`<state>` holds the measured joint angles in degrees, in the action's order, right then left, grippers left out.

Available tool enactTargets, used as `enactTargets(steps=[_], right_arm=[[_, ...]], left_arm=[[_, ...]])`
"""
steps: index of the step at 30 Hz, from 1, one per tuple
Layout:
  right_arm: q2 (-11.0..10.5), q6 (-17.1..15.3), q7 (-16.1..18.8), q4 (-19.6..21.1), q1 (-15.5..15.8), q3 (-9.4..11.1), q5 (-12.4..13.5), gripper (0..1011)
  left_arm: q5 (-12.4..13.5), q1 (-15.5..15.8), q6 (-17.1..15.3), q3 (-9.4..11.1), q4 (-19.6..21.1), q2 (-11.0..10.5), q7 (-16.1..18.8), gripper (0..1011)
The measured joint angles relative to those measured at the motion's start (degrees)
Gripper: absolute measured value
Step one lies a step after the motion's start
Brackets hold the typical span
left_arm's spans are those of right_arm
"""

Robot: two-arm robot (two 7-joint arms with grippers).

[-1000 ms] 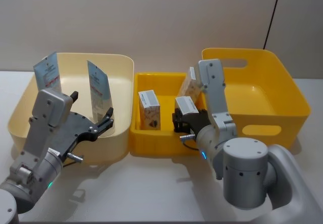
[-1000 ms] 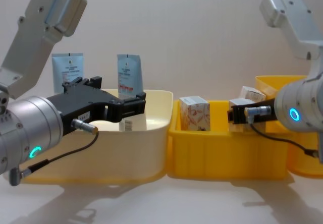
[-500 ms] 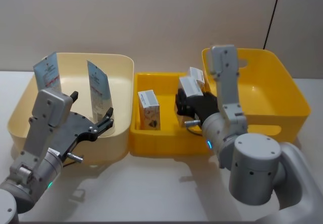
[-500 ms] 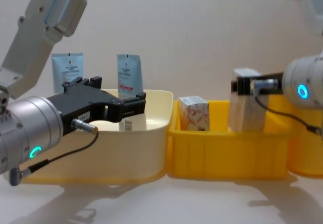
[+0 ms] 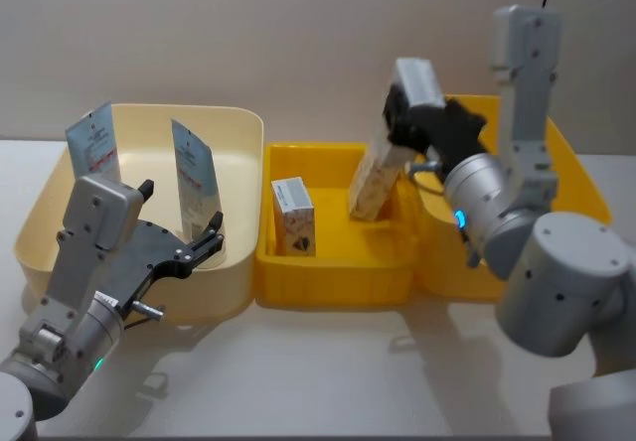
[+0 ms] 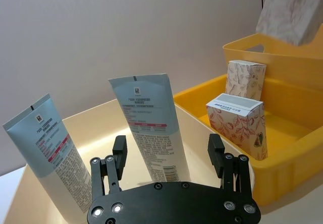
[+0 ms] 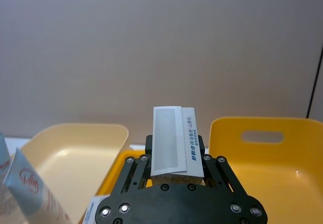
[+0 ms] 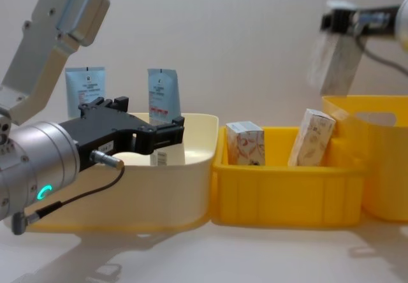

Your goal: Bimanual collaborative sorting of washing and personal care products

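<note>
Carton (image 5: pixel 418 80), white with blue print along one edge, is clamped in my right gripper (image 7: pixel 175 144), fingers closed on its two sides. It hangs high above the back right corner of the small yellow tub (image 5: pixel 333 272), well clear of the rim. Inside that tub, below the raised one, a second carton (image 5: pixel 376 178) leans against the right wall. A third carton (image 5: pixel 295 218), printed orange-red, stands upright toward the tub's left side. Just right of the small yellow tub sits a larger yellow tub (image 8: pixel 382 168) with a handle slot in its wall. Right against the small tub's left side is a cream tub (image 8: pixel 159 187). My left gripper (image 5: pixel 184 213) hovers over the near part of it, fingers spread wide with nothing between them. Two squeeze tubes, pale blue above and white below, stand upright in the cream tub beyond those open fingers. One tube (image 5: pixel 194 178) stands nearer the small yellow tub, and the other tube (image 5: pixel 94 143) is by the cream tub's far left wall.
</note>
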<state>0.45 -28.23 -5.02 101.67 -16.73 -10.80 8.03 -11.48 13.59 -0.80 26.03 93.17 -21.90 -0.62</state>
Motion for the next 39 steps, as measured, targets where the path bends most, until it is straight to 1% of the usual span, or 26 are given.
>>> enactTargets(steps=[1,7,12,14,15,20,24,27,34,35,36,39], right_arm=[[0.1,0.4,0.0,0.3,-0.4,0.7,0.1,408],[0.1,1.5,-0.5,0.9,-1.5,2.7,0.1,408],[-0.2,1.7,-1.8,0.7,-2.8,4.5,-0.8,407],[-0.4,1.5,-2.4,0.2,-3.4,5.2,-1.3,408],[-0.4,1.5,-2.4,0.2,-3.4,5.2,-1.3,408],[-1.2,-0.4,-3.6,-1.4,-4.6,6.7,-2.7,408],[-1.6,-1.3,-3.9,-2.5,-5.1,7.2,-3.2,408],[-2.0,-2.7,-4.1,-4.1,-5.6,7.5,-3.8,408],[-2.8,-4.7,-3.9,-7.5,-6.3,7.7,-4.7,412],[-2.9,-4.9,-3.9,-7.9,-6.4,7.7,-4.8,432],[-3.1,-5.1,-3.8,-8.5,-6.5,7.7,-4.9,473],[-3.2,-5.5,-3.7,-9.4,-6.7,7.7,-5.2,530]], left_arm=[[0.0,0.0,0.0,0.0,0.0,0.0,0.0,1000],[0.0,0.0,0.0,0.0,0.0,0.0,0.0,1000],[0.0,0.0,0.0,0.0,0.0,0.0,0.0,1000],[0.0,0.0,0.0,0.0,0.0,0.0,0.0,1000],[0.0,0.0,0.0,0.0,0.0,0.0,0.0,1000],[0.0,0.0,0.0,0.0,0.0,0.0,0.0,1000],[0.0,0.0,0.0,0.0,0.0,0.0,0.0,1000],[0.0,0.0,0.0,0.0,0.0,0.0,0.0,1000],[0.0,0.0,0.0,0.0,0.0,0.0,0.0,1000],[0.0,0.0,0.0,0.0,0.0,0.0,0.0,1000],[0.0,0.0,0.0,0.0,0.0,0.0,0.0,1000],[0.0,0.0,0.0,0.0,0.0,0.0,0.0,1000]])
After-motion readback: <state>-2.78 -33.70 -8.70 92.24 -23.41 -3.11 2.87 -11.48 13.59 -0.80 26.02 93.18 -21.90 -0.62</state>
